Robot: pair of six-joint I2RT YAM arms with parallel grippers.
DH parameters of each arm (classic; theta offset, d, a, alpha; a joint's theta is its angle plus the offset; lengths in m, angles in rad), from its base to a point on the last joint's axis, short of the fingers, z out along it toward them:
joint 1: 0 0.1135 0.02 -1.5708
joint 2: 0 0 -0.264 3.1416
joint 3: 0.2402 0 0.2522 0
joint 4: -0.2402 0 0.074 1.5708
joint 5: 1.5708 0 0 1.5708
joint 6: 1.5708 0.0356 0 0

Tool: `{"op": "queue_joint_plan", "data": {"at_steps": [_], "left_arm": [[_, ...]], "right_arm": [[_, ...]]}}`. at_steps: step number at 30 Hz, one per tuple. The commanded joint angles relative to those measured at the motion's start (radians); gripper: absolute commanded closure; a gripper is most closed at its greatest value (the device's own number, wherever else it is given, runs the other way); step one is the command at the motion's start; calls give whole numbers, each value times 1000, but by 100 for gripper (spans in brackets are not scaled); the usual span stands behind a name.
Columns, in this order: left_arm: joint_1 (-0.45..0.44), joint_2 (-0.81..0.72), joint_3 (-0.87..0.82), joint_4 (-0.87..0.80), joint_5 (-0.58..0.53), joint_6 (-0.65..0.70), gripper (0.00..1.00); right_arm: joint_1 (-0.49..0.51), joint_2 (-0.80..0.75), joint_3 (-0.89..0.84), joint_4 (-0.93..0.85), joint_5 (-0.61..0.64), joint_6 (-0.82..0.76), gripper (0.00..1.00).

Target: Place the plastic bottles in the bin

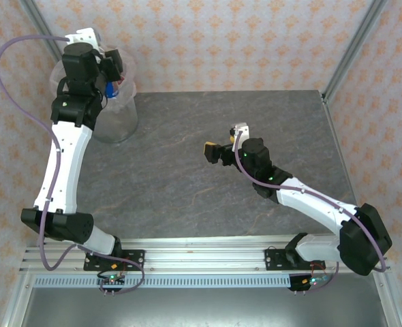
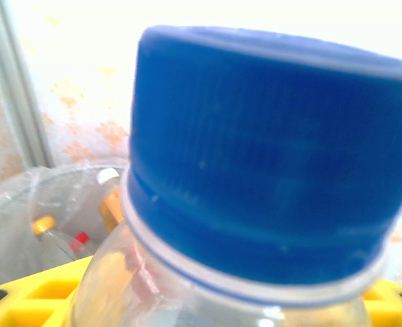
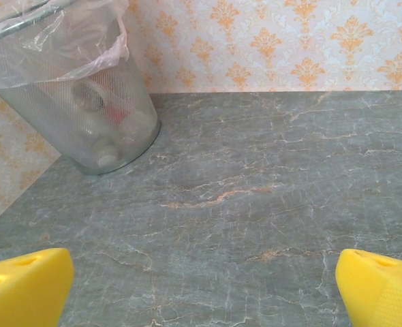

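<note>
Blue-capped bottle (image 2: 269, 157) sits in the left gripper (image 1: 111, 71), jaws closed partway around its clear body. Yellow fingers (image 2: 31, 293) show just below its shoulder in the wrist view; the ribbed cap is very close to the lens (blurred). The bottle is held up over the bin (image 1: 121, 121), which stands at the far left corner of the table (image 1: 255, 129). Past the bottle, inside the bag-lined bin (image 2: 24, 197), other bottles (image 2: 44, 225) lie in a heap: one with an orange cap, a red cap (image 2: 82, 238), and a white cap (image 2: 107, 176) on an orange-tinted bottle.

Right gripper (image 1: 212, 151) hangs over the middle of the table, well apart from the bin, pointing toward the far left. Its jaws are spread wide and hold nothing. Yellow fingertips (image 3: 24, 283) sit at either bottom corner of its wrist view, with grey marbled tabletop between them. From that side the bin (image 3: 112, 129) stands far left against the patterned wall (image 3: 289, 41). A crinkly clear bag (image 3: 51, 41) is folded over the rim, and bottle shapes show dimly through the mesh side.
</note>
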Motion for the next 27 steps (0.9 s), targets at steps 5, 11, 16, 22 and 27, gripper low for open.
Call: {"op": "queue_joint_plan", "data": {"at_steps": [5,11,16,22,27], "left_arm": [[95,29,69,185,-76,98,57],[171,139,149,246,-130,74,57],[200,269,311,147,-112,-35,57],[209,509,575,-15,-126,-26,57],[223,720,873,-230,-163,-54,58]], "right_arm": [[-5,13,-7,31,60,17,1],[-6,20,-5,27,70,14,1],[-6,34,-4,23,93,22,1],[-7,38,-7,7,99,25,1],[-6,38,-6,-19,104,21,1]]}}
